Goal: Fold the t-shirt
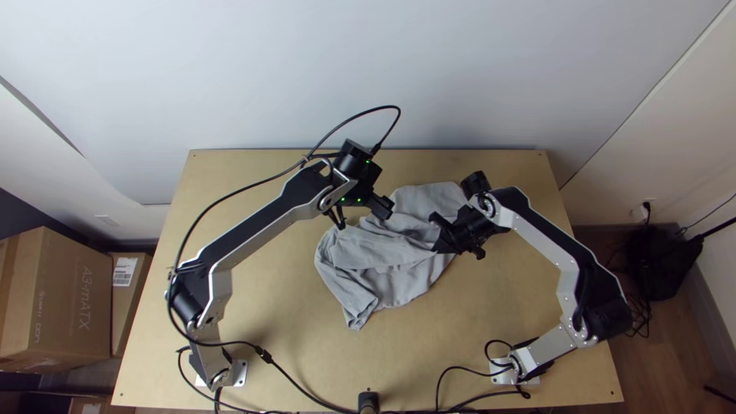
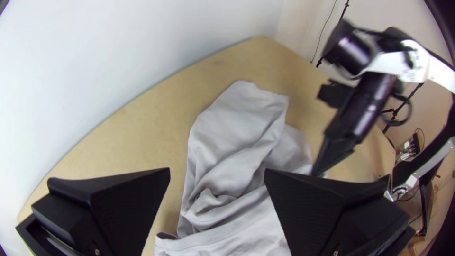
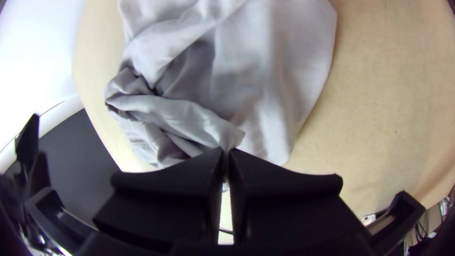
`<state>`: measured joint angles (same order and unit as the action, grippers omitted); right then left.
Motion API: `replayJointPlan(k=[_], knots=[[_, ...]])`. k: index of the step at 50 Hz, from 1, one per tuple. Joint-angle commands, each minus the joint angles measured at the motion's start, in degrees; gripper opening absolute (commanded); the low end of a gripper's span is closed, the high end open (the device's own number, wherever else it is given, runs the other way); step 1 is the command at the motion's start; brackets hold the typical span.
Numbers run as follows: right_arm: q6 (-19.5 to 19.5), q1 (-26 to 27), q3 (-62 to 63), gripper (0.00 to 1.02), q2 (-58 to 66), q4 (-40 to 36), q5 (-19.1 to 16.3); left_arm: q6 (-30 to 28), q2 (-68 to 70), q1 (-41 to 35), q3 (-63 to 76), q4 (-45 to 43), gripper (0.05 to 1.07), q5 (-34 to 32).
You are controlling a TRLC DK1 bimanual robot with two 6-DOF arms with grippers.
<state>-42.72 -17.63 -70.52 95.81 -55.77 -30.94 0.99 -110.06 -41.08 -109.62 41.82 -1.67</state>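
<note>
Beside the wide-spread left gripper, the bunched t-shirt is pinched by the right gripper, apparently for straightening; a second grasp seems required.

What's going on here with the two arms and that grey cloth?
Two robot arms are at work on a grey t-shirt, which lies rumpled and bunched on the wooden table, not neatly folded. The right gripper has its fingers closed on a pinch of the fabric. The left gripper is open at the shirt's far left side, holding nothing. It looks like an early stage of folding, though that is a guess.
</note>
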Motion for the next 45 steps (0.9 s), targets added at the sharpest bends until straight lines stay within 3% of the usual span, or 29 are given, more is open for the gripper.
replayJointPlan(k=[1,11,19,28,45], knots=[[2.38,-0.57,1.18,0.02,-5.72,-1.54,-0.17,-1.17,-4.55,-0.14,-3.40,-0.69,1.01,-0.35],[8.62,-4.43,2.41,0.02,-13.54,-4.79,-0.17,-1.79,-12.37,-3.57,-9.64,-2.36,1.01,-0.44],[10.82,-9.53,3.55,0.02,-18.11,-4.88,-0.09,-3.37,-17.29,-5.85,-14.74,-2.36,1.01,-2.55],[10.99,-14.45,4.52,0.02,-20.22,-4.88,0.00,-6.88,-21.69,-7.26,-16.94,-2.36,1.00,-5.71],[10.46,-16.83,3.99,0.02,-22.77,-4.88,-0.17,-11.28,-28.54,-7.00,-17.47,-2.36,0.98,-4.13]])
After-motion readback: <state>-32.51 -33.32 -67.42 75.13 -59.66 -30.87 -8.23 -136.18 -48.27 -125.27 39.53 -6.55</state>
